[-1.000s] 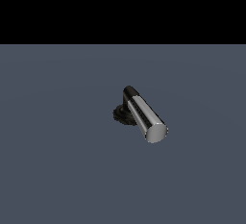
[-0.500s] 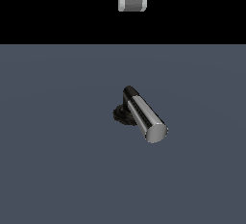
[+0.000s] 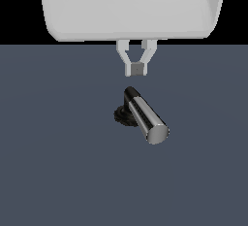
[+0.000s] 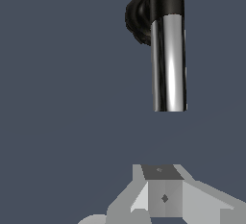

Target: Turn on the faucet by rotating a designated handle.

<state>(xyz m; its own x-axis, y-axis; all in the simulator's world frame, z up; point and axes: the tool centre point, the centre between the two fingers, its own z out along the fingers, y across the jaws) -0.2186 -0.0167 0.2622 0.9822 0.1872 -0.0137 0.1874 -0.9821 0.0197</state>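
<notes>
Handle lies apart from end effector.

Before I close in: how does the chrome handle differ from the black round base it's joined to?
The handle is shiny chrome; the base is matte black. The handle is a long straight cylinder with a flat round end; the base is a short, squat round piece. The handle sticks out sideways above the floor; the base sits low on it. Both belong to one faucet, and the tool touches neither.

Faucet stands on the floor. Its handle extends from the faucet toward the exterior view's lower right. The gripper hangs above the faucet, apart from it.
</notes>
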